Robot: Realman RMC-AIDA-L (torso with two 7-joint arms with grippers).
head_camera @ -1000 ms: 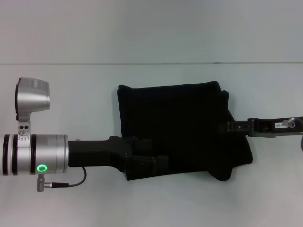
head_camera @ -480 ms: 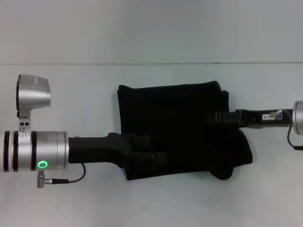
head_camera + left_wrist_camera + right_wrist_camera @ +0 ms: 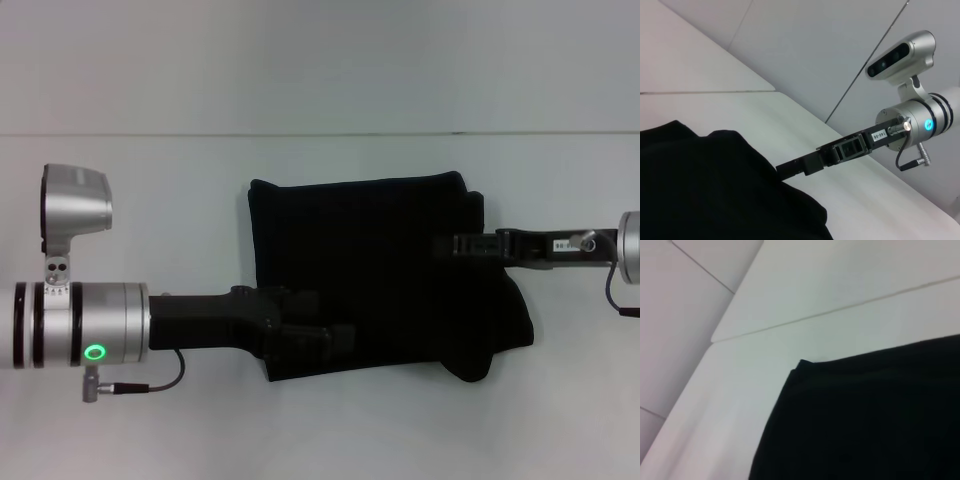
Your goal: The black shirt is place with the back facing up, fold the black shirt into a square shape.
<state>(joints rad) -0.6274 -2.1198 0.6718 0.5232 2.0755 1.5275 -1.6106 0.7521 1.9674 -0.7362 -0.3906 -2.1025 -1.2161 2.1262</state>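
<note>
The black shirt [image 3: 390,270] lies folded into a rough rectangle in the middle of the white table [image 3: 150,200]. Its right side bulges, with a lumpy near-right corner. My left gripper [image 3: 335,342] reaches in from the left, low over the shirt's near-left corner, black against black. My right gripper [image 3: 448,245] comes in from the right and hovers over the shirt's right edge. The left wrist view shows the shirt [image 3: 700,190] with the right gripper [image 3: 787,169] hovering over its edge. In the right wrist view only the shirt [image 3: 870,420] and its far corner appear.
A seam [image 3: 320,134] runs across the table behind the shirt. Bare white surface [image 3: 400,430] surrounds the shirt on all sides. A thin cable [image 3: 150,385] hangs under the left wrist.
My right gripper has slid leftward, from over the shirt's right edge to farther in. The left arm has shifted only slightly. The shirt's outline is unchanged.
</note>
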